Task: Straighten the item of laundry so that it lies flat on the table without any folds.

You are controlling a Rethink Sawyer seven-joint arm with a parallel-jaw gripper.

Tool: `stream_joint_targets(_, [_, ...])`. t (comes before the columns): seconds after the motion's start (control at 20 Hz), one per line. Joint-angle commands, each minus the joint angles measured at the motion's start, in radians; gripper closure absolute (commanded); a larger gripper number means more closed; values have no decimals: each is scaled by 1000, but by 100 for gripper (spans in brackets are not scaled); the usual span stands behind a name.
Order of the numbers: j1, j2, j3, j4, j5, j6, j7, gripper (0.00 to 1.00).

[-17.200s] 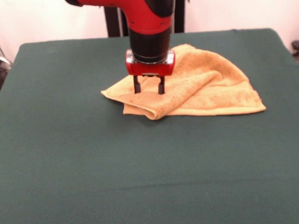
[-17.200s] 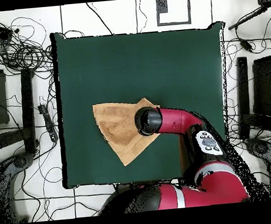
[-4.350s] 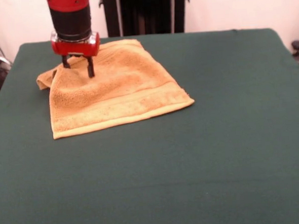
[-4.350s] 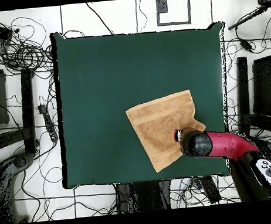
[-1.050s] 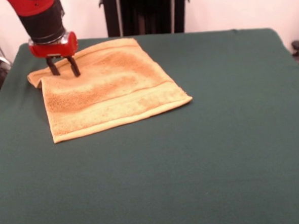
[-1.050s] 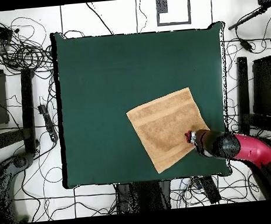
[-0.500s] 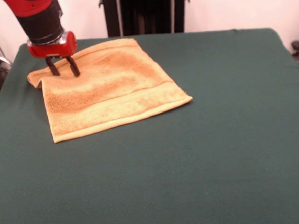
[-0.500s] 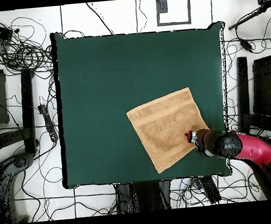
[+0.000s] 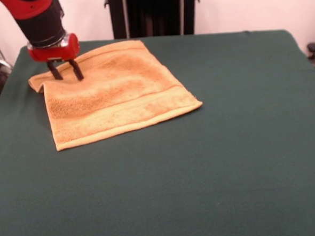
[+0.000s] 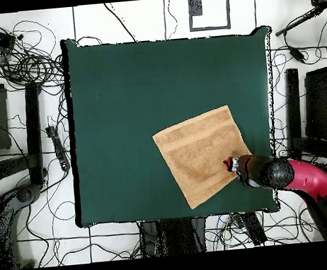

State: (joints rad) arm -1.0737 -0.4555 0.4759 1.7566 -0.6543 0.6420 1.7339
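The yellow-orange towel (image 9: pixel 110 91) lies spread on the green table (image 9: pixel 203 163), at the far left in the front view. Its far-left corner is still doubled over in a small fold. My gripper (image 9: pixel 65 77) stands open at that corner, with both dark fingertips (image 9: pixel 78 73) close to or on the cloth and nothing pinched between them. In the overhead view the towel (image 10: pixel 200 154) sits near the table's lower right, and the arm's red wrist (image 10: pixel 258 172) covers the gripper at the towel's right corner.
Tangled cables (image 10: pixel 18 61) and dark stands (image 10: pixel 292 115) surround the table on the floor. A black post (image 9: pixel 151 14) rises behind the table's far edge. The towel lies close to the table's left edge (image 9: pixel 8 79) in the front view.
Since 17 s ago the towel was dragged across the table and unfolded from a heap to nearly flat. Over the last second the gripper has barely moved at the folded corner.
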Motion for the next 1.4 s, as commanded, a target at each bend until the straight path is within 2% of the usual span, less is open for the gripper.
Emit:
stream_joint_targets(0.05, [-88,108,30,-304,-220,12,-444,0])
stream_joint_targets(0.3, [-82,103,57,-297,-248,38,-408,0])
stream_joint_targets(0.6, [-23,45,26,-249,-272,35,-222,0])
stream_joint_targets(0.85, [35,28,-17,-213,-286,-19,-59,0])
stream_joint_targets(1.05, [88,2,-46,-169,-271,-28,54,0])
stream_joint_targets(1.2, [145,-59,-90,-138,-263,-22,155,0])
stream_joint_targets(1.4, [182,-152,-116,-100,-232,6,148,0])
